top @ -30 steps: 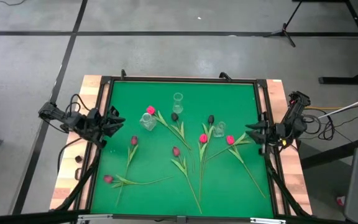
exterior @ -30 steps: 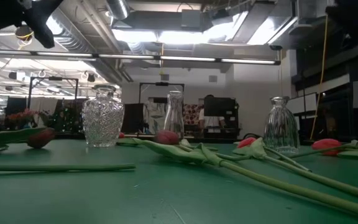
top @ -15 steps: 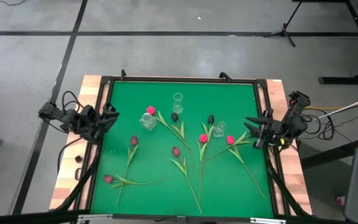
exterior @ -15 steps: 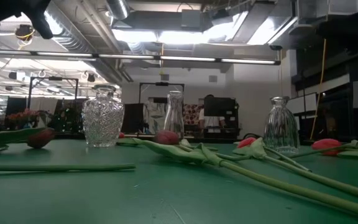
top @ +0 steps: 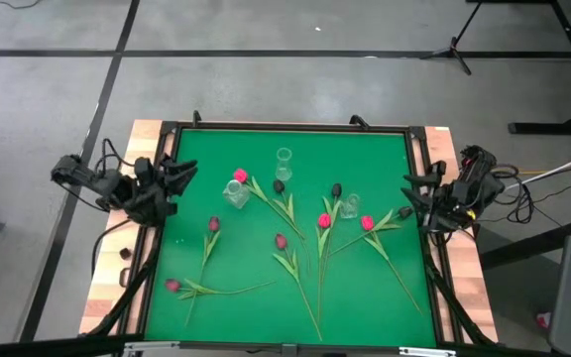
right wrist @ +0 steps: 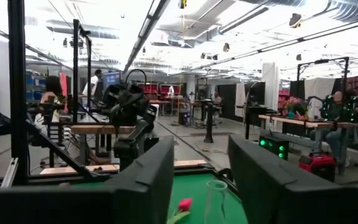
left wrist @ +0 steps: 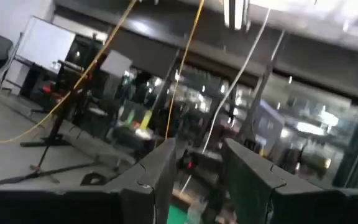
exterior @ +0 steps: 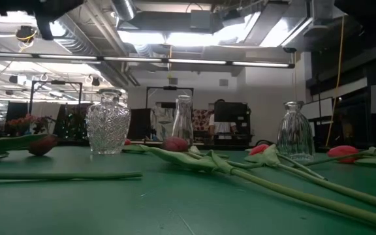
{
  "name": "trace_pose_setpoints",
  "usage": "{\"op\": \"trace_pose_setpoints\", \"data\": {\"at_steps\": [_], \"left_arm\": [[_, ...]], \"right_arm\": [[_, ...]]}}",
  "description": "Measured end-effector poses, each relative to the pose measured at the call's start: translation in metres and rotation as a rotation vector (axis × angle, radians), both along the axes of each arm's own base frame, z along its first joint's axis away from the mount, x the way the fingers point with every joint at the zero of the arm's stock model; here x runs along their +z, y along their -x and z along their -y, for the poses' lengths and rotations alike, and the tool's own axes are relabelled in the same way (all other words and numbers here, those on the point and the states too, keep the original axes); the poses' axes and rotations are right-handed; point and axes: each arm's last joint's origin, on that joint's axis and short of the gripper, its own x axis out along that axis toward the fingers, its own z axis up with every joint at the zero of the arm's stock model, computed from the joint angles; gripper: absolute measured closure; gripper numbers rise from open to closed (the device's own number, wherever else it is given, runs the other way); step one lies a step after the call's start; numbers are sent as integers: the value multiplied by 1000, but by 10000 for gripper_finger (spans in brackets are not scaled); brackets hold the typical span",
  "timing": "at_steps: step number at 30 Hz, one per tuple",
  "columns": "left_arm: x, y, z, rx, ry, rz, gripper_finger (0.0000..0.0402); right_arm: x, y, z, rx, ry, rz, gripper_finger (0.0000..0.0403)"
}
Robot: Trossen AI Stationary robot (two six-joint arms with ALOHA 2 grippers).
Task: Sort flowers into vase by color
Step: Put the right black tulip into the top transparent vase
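The left arm reaches in over the left edge of the green desk (top: 365,149), its left tool (top: 184,175) raised above the border with fingers spread and holding nothing; the left wrist view looks level into the room past two parted dark fingers (left wrist: 160,171), with only a sliver of green below. The flowers lie flat on the desk, none in a vase: a pink one (top: 172,286) at the near left with its stem running right, a dull red one (top: 214,225) just beyond it, a bright pink one (top: 240,176) beside the patterned glass vase (top: 235,193), a dark one (top: 279,185) near the slim vase (top: 284,159) at the far middle, a magenta one (top: 281,241) at centre, a bright pink one (top: 323,220) and a dark one (top: 336,189) next to the small bell-shaped vase (top: 350,206), and another pink one (top: 367,224) to the right. The low view shows all three vases upright, stems crossing in front. The right arm sits at the right edge, its right tool (top: 410,194) lifted, fingers apart and empty; the right wrist view looks across the desk to the left arm and shows people in the room beyond.
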Motion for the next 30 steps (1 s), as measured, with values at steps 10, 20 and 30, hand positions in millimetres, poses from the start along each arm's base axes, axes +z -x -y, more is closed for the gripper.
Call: {"op": "trace_pose_setpoints", "data": {"at_steps": [10, 20, 30], "left_arm": [[34, -40, 18, -18, -189, -217, 273], [49, -90, 21, 161, -169, -351, 273], [53, -92, 24, 151, -179, -348, 273]], "right_arm": [[17, 1, 2, -18, -36, -5, 157], [50, -13, -15, -207, -91, -183, 164], [49, -41, -52, -343, -185, -254, 171]]}}
